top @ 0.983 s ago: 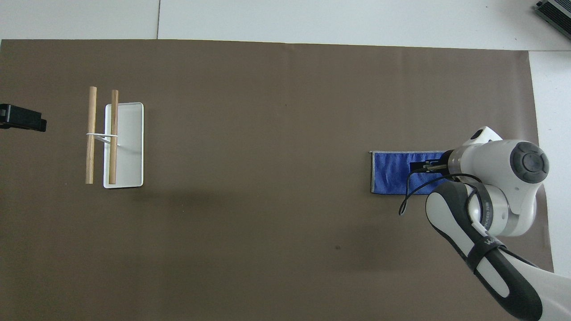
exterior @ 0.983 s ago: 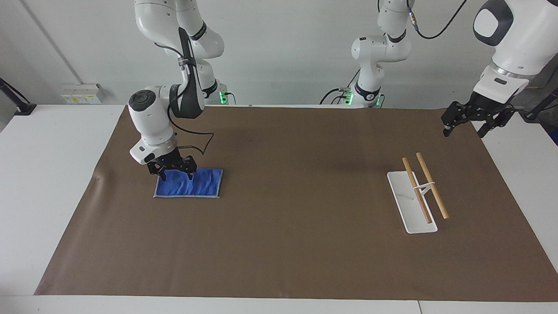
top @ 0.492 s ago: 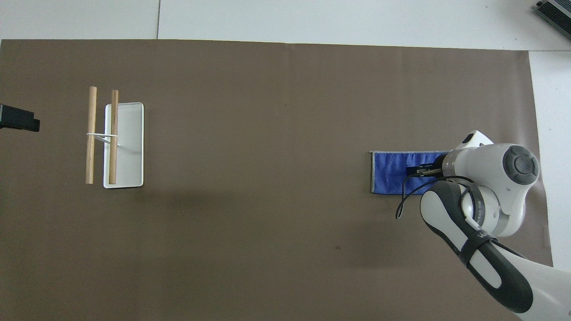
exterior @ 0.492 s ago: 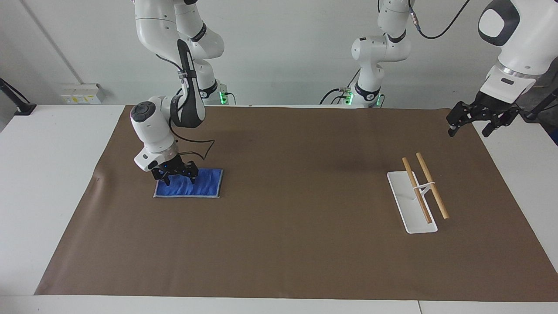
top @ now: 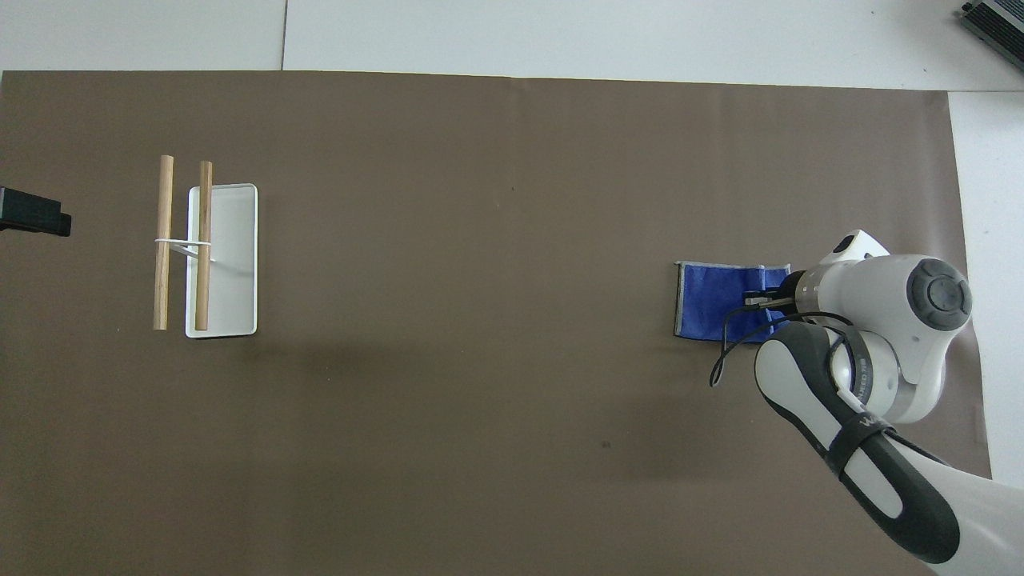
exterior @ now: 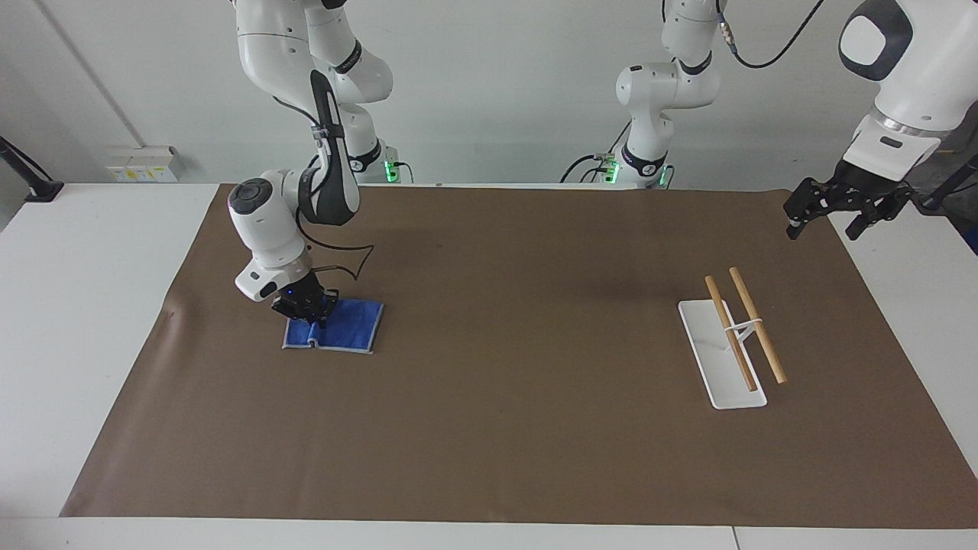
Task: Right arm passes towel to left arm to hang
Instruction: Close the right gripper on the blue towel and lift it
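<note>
Since a second ago my right gripper (exterior: 309,314) has drawn its fingers together on the towel (exterior: 344,324), bunching the cloth so it now looks shorter and rucked at the end under the fingers. I see the towel lying on the brown mat (exterior: 504,367) toward the right arm's end of the surface, pinched at that end. My left gripper (exterior: 839,206) waits in the air over the mat's edge at the left arm's end, fingers spread. Near it stands the white rack (exterior: 722,353) with two wooden bars (exterior: 743,325).
</note>
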